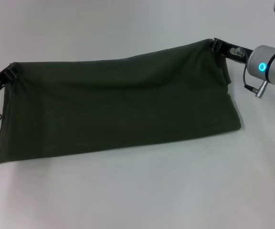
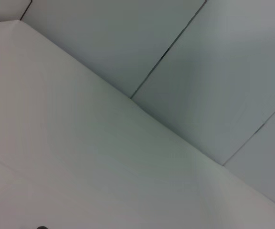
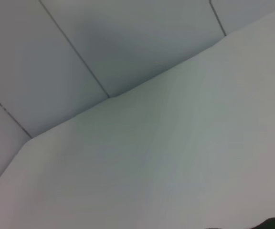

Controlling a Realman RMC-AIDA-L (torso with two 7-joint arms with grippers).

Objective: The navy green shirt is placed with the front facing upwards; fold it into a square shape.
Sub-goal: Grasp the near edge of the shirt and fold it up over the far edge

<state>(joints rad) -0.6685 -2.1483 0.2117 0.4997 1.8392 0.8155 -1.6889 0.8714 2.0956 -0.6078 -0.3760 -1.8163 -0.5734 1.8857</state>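
Observation:
The navy green shirt [image 1: 118, 107] stretches as a long dark olive band across the white table in the head view, its lower fold resting on the surface and its upper edge lifted. My left gripper [image 1: 9, 72] is shut on the shirt's upper left corner. My right gripper [image 1: 216, 45] is shut on the upper right corner, held a bit higher and farther back. No lettering or collar shows. Both wrist views show mostly the white table and wall panels.
The white table [image 1: 142, 191] spreads in front of and behind the shirt. Panelled walls [image 2: 214, 71] rise beyond the table's far edge [image 3: 128, 90]. A cable connector hangs under my right wrist [image 1: 259, 90].

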